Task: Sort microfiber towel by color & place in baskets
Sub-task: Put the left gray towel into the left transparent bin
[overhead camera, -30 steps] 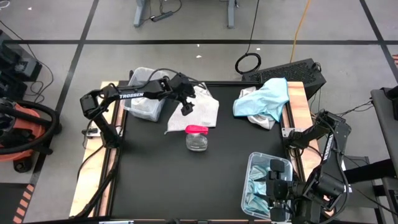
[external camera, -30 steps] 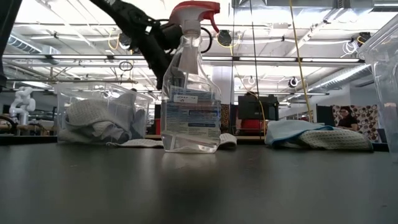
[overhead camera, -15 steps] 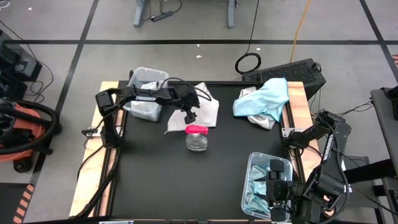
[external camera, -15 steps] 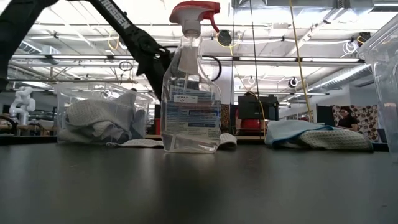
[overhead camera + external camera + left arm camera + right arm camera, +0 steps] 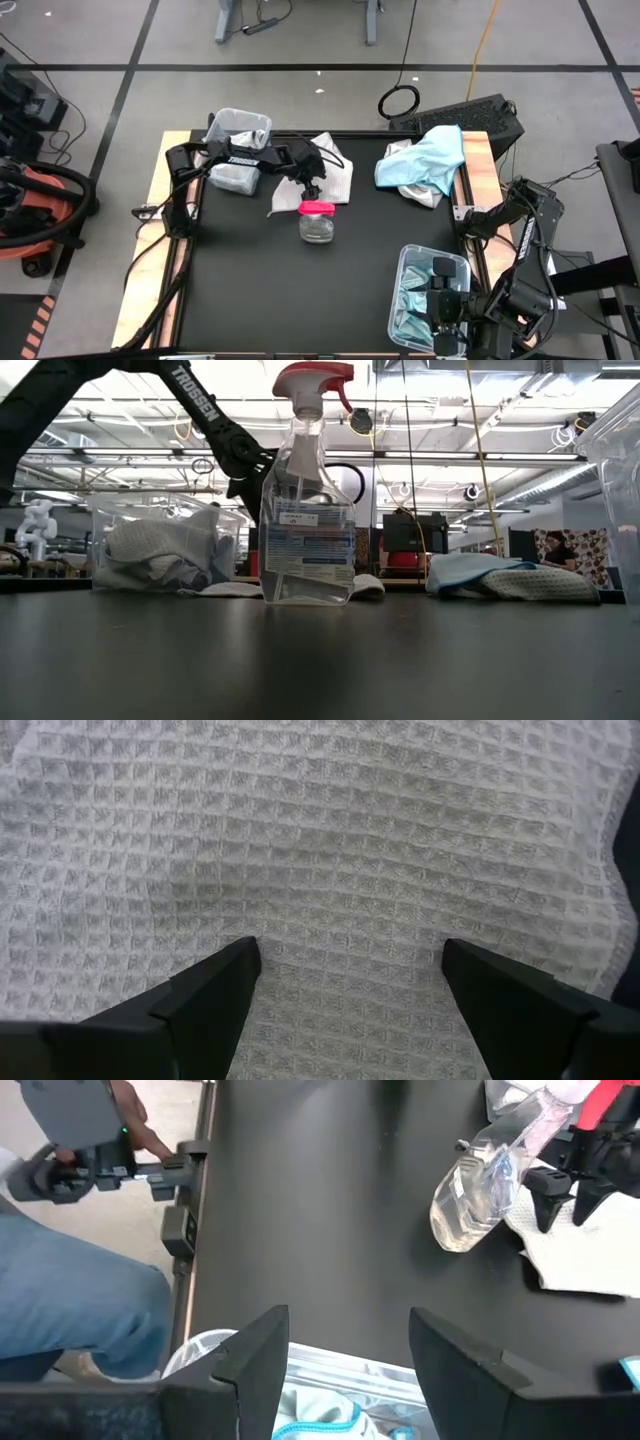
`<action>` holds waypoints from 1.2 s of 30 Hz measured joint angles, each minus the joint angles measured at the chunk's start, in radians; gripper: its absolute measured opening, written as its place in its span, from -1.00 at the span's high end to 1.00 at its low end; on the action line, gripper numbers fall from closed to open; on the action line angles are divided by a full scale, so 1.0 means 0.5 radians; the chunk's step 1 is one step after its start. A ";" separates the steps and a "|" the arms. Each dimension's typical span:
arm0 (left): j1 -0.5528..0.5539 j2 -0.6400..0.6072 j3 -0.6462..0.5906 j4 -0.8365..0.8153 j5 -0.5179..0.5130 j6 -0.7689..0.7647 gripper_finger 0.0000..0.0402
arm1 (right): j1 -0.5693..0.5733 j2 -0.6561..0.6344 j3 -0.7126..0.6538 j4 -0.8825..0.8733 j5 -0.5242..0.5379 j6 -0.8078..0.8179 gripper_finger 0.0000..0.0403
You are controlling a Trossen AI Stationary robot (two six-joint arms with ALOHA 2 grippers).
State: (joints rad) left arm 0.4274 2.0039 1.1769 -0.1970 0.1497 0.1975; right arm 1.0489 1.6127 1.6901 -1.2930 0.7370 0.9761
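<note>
**Left arm over a pale towel, right arm at the near basket**

While the right gripper (image 5: pixel 447 322) hangs with its fingers apart and empty above the clear plastic basket at the table's near right corner (image 5: pixel 404 268), the left gripper (image 5: pixel 311 187) is lowered over the pale grey-white waffle-weave microfiber towel (image 5: pixel 335 178) lying flat near the far edge of the black table (image 5: pixel 250 280). In the left wrist view the two dark fingers (image 5: pixel 215 995) stand wide apart with only the towel's weave (image 5: pixel 340 870) between them; whether the tips touch the cloth cannot be told. Just beside this gripper, on its near side, stands a clear spray bottle with a pink-red trigger head (image 5: pixel 317 220); the low view shows it upright (image 5: pixel 307 510). A second clear plastic basket at the far left corner (image 5: pixel 238 123) holds crumpled pale cloths (image 5: pixel 160 555). A heap of light blue towels with a pale one beneath (image 5: pixel 425 160) lies at the far right edge, well apart from both grippers. The near right basket contains light blue cloth (image 5: pixel 320 1415). A person in blue trousers (image 5: pixel 70 1310) stands beside the table in the right wrist view.
</note>
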 joint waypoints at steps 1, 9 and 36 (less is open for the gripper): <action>-0.001 0.001 0.000 -0.003 0.000 0.000 -0.64 | 0.000 0.000 -0.010 0.008 -0.003 0.003 0.01; -0.011 0.008 0.011 -0.043 0.007 0.059 -0.09 | 0.000 0.000 -0.028 0.007 -0.007 0.012 0.01; -0.065 -0.629 -0.001 -0.356 -0.200 0.250 0.98 | 0.000 0.000 -0.030 0.025 -0.009 0.011 0.01</action>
State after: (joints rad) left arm 0.3948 1.6893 1.1763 -0.3752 0.0499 0.3223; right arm 1.0489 1.6127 1.6749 -1.2805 0.7326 0.9813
